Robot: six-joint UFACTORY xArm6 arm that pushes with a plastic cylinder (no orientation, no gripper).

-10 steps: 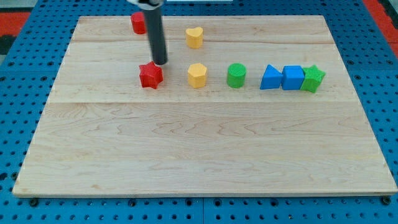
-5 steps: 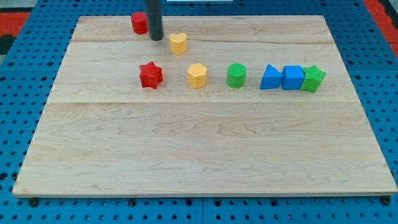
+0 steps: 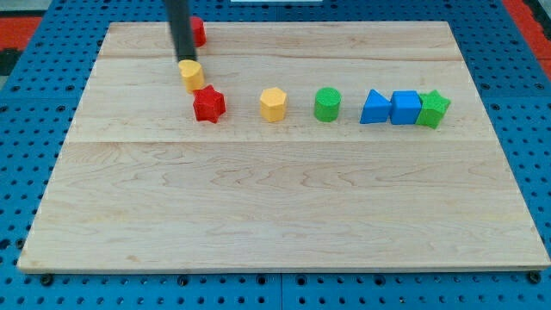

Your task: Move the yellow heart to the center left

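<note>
Gripper absent — smooth dark rod, my tip [image 3: 185, 60] touching ridged yellow heart [image 3: 191, 75], wooden board [image 3: 258, 207]

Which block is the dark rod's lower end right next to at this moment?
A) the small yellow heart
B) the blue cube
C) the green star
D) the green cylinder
A: my tip sits at the upper edge of the yellow heart, just above the red star; the green cylinder, blue cube and green star lie far off toward the view's right.
</note>
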